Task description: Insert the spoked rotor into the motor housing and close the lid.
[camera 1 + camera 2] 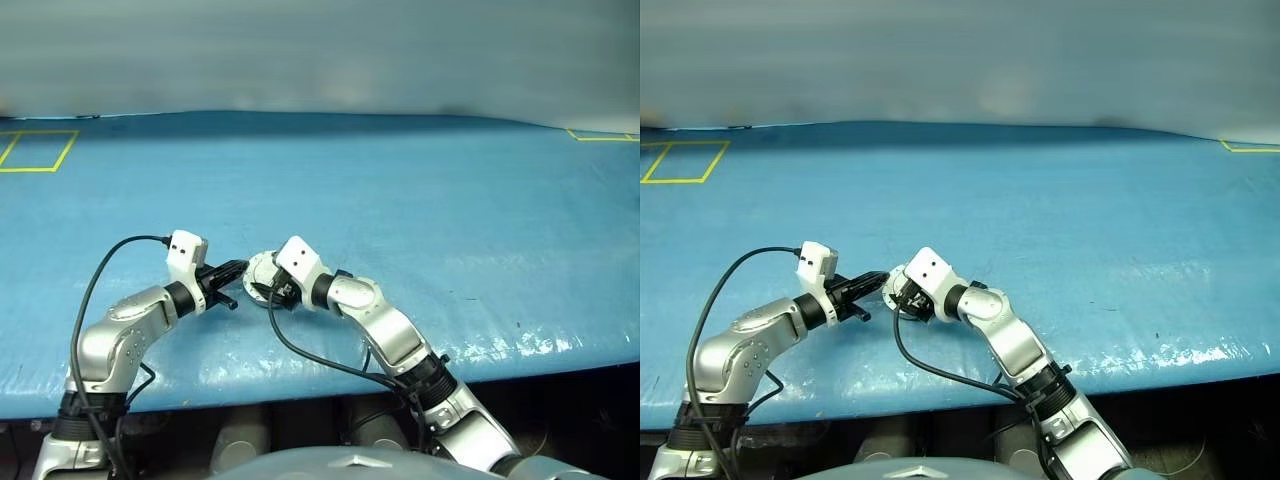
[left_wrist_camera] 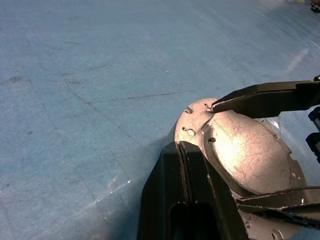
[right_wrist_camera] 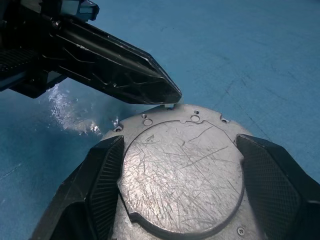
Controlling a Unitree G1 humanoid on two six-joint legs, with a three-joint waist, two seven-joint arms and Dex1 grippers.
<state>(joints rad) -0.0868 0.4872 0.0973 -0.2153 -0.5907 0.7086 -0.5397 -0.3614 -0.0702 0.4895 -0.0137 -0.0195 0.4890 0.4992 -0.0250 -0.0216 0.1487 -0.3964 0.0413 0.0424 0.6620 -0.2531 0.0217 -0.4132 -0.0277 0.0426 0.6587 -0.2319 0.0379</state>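
The blue table [image 1: 420, 200] carries the whole scene, with both arms meeting near its front edge. The right gripper [image 3: 175, 170] has its fingers spread wide and clamped on the sides of a round grey metal unit, which is held off the table. The face toward the right wrist camera is the plain, scratched outer side, so this looks like the lid [image 3: 180, 175] already lying over the housing [image 1: 262, 270]; the windings and the rotor are hidden, so whether the rotor is seated cannot be told. The left gripper [image 2: 181, 150] has its fingers pressed together with nothing between them, and its tip sits at the rim of the lid, touching or just short of it. The step in hand seems to be pressing the lid fully shut. To do it well, the right gripper should hold the unit steady and not tilt it, while the left tip pushes squarely on the lid's edge near the small screw holes [image 3: 195, 118], not on the slope where it could skid off. A slow push is safest, as a skewed lid may jam.
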